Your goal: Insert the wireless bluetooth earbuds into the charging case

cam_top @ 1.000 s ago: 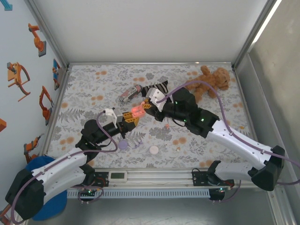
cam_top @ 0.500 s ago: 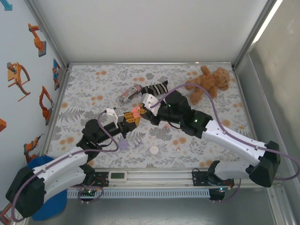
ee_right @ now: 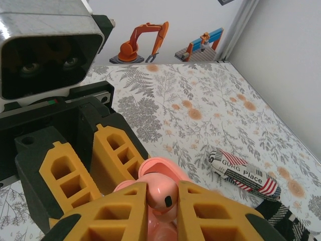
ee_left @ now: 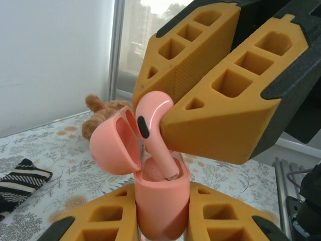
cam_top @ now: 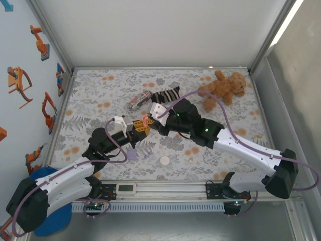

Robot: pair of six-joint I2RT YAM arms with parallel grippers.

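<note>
the right gripper (ee_right: 160, 208) pinches a pink earbud (ee_left: 153, 120), stem in the open charging case (ee_left: 160, 203) the left gripper (ee_left: 161, 221) clamps; a straight, gentle push should seat it.

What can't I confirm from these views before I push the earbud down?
- Left wrist: earbud stem tip, visible at the case's opening; whether it will seat is unknown.
- Right wrist: case body, hidden behind the right gripper and cut by the bottom edge.
- Top: purple pieces too small to identify.

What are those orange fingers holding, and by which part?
The left arm's fingers clamp the pink charging case by its lower body; the right arm's fingers pinch a pink earbud by its head.
</note>
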